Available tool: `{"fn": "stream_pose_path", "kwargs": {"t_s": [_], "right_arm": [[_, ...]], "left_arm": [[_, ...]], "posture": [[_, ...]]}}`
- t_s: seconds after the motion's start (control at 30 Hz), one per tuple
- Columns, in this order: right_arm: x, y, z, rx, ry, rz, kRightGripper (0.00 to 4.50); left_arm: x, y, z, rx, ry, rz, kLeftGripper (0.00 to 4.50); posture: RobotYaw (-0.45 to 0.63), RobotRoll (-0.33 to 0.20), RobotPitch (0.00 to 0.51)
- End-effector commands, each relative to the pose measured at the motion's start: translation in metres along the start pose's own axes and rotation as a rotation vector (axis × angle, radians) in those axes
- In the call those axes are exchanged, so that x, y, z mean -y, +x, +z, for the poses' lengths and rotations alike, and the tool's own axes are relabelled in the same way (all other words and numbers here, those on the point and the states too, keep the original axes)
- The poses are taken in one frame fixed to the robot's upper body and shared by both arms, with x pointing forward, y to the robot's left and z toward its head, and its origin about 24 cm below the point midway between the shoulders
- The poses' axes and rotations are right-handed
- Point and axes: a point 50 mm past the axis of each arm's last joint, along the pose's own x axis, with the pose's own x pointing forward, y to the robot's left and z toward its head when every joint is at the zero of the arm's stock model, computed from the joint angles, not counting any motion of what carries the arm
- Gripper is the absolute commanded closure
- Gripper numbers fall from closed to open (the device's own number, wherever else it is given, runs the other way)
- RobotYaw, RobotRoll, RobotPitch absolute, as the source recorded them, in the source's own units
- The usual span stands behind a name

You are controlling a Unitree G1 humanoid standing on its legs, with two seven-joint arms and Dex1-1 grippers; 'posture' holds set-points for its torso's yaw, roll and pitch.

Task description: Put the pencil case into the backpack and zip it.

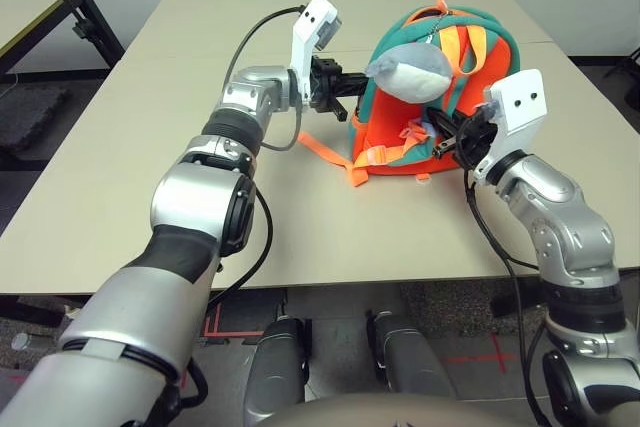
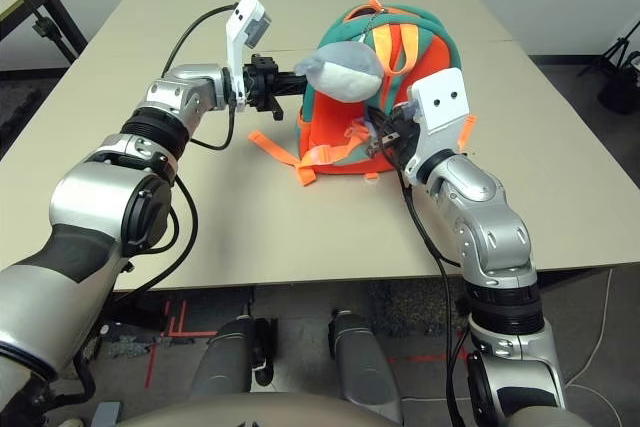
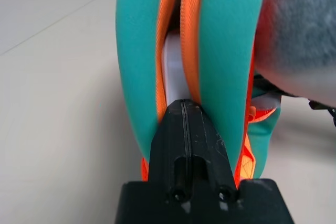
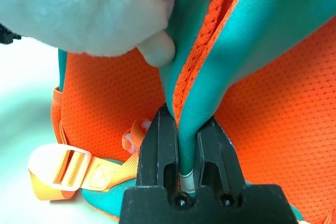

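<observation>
One backpack (image 1: 440,97) stands upright, long axis vertical, straps facing robot

Orange backpack (image 2: 400,107) w/ teal trim stands mid-desk (image 2: 300,227), grey plush charm (image 2: 340,67) hanging off it. Left gripper (image 2: 298,83) at its side seam; right gripper (image 2: 385,137) pinching teal edge, fingers closed.

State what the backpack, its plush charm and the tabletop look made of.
Backpack: woven fabric, matte; the orange panels show a fine mesh, the teal trim is smooth cloth.
Plush charm: soft fuzzy pile, grey above, white below.
Tabletop: smooth, matte beige board, probably laminate; the look leaves it open.
</observation>
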Motion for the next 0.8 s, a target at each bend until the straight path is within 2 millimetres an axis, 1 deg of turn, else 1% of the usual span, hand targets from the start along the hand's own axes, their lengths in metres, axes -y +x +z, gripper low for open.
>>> {"fn": "stream_pose_path", "kwargs": {"t_s": [0.03,0.1,0.13,0.3,0.43,0.6,0.67,0.8], "right_arm": [[-0.003,0.000,-0.004,-0.018,0.006,0.010,4.41],[-0.004,0.000,-0.005,-0.019,0.008,0.013,4.41],[-0.004,0.001,-0.006,-0.020,0.009,0.016,4.41],[-0.005,0.004,-0.007,-0.021,0.012,0.028,4.41],[-0.005,0.005,-0.008,-0.021,0.013,0.032,4.41],[-0.005,0.005,-0.008,-0.023,0.012,0.035,4.41],[-0.005,0.004,-0.009,-0.025,0.011,0.034,4.41],[-0.005,0.004,-0.010,-0.027,0.010,0.034,4.41]], "left_arm": [[-0.003,-0.015,0.028,0.067,0.031,-0.027,4.32],[-0.004,-0.026,0.038,0.088,0.048,-0.035,3.85],[-0.005,-0.031,0.044,0.099,0.060,-0.042,3.51],[0.000,-0.052,0.069,0.114,0.147,-0.089,1.52],[0.010,-0.059,0.083,0.110,0.207,-0.142,0.00],[0.027,-0.059,0.095,0.099,0.257,-0.225,0.00],[0.038,-0.056,0.098,0.080,0.284,-0.281,0.00],[0.053,-0.048,0.095,0.025,0.328,-0.359,0.00]], "posture": [[-0.26,0.000,0.099],[-0.26,0.000,0.099],[-0.26,0.000,0.100],[-0.24,0.000,0.099],[-0.24,0.000,0.097],[-0.24,0.000,0.094],[-0.24,0.000,0.094],[-0.24,0.000,0.089]]}}
